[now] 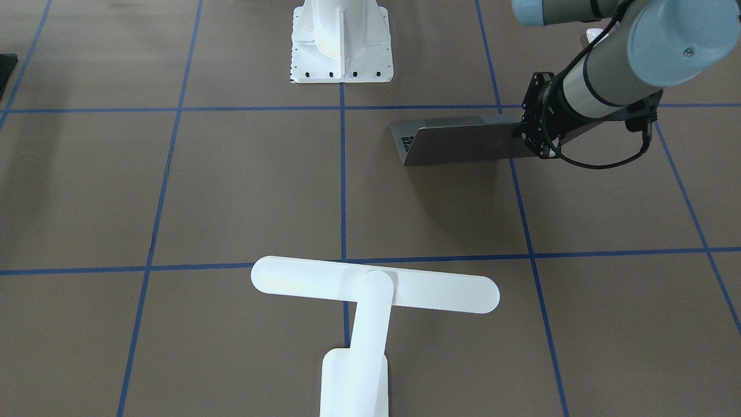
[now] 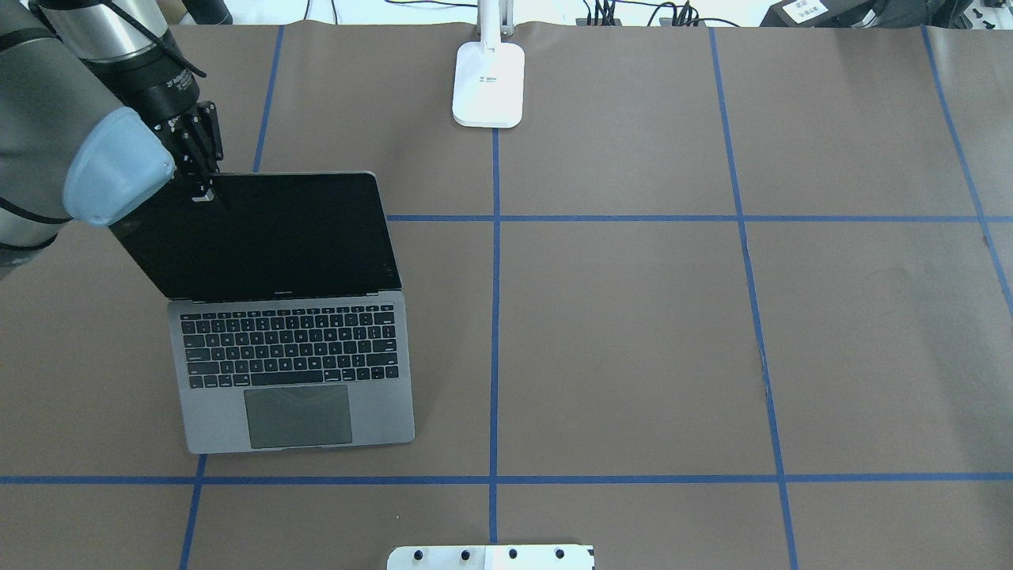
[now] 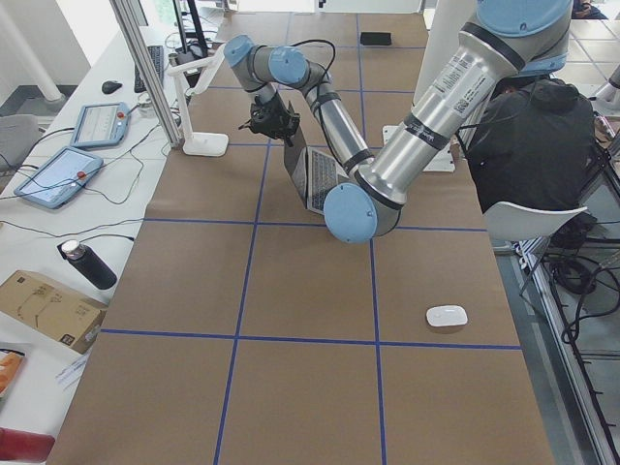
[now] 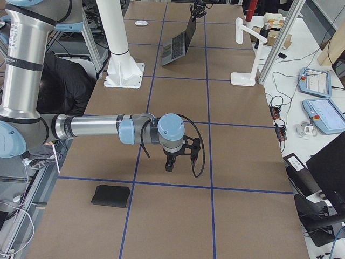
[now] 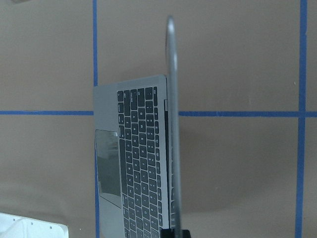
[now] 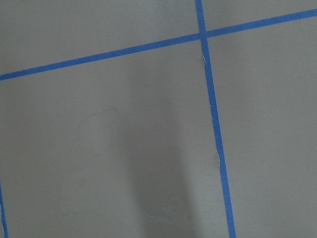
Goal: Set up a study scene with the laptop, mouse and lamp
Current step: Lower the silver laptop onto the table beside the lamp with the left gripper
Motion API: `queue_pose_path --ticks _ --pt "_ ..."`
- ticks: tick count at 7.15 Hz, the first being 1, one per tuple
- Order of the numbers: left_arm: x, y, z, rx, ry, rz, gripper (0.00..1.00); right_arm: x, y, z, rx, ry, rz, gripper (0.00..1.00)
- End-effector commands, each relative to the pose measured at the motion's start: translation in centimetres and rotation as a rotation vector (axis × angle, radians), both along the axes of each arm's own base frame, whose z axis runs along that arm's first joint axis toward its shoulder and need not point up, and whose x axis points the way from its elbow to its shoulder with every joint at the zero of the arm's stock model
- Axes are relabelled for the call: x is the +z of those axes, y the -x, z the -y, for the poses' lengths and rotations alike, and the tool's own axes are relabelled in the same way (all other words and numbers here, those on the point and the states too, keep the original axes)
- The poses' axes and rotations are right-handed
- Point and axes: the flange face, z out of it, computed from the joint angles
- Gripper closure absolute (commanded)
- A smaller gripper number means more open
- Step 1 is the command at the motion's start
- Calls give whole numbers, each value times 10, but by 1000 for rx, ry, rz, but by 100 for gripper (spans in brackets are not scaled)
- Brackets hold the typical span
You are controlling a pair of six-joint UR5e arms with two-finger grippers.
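We see our left tool [image 2: 204, 190] clamped on the open laptop's [image 2: 285, 340] screen edge; the right tool is wide open.

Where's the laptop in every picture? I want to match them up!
Front-facing: laptop at upper right, the lid's back showing.
Overhead: laptop on the left side, open.
Left side view: laptop in the upper middle.
Right side view: laptop far off, top middle.
Left wrist: laptop in the centre, its screen edge-on.
Right wrist: not there.
Shared landmark: the white lamp, in all four exterior views.
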Motion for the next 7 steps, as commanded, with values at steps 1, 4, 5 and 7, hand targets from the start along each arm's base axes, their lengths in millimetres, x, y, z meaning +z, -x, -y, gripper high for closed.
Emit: queue_pose_path --ticks 1,4,5,7 --pt "-15 -13 7 4 25 -46 100 -1 0 1 0 -3 0 1" --pt "-22 -25 17 1 46 -39 100 -1 0 1 0 -3 -2 1" --pt "-21 -34 23 7 41 -41 100 -1 0 1 0 -1 0 1" --pt "-9 -54 50 -13 41 -47 100 0 0 1 0 0 -2 1"
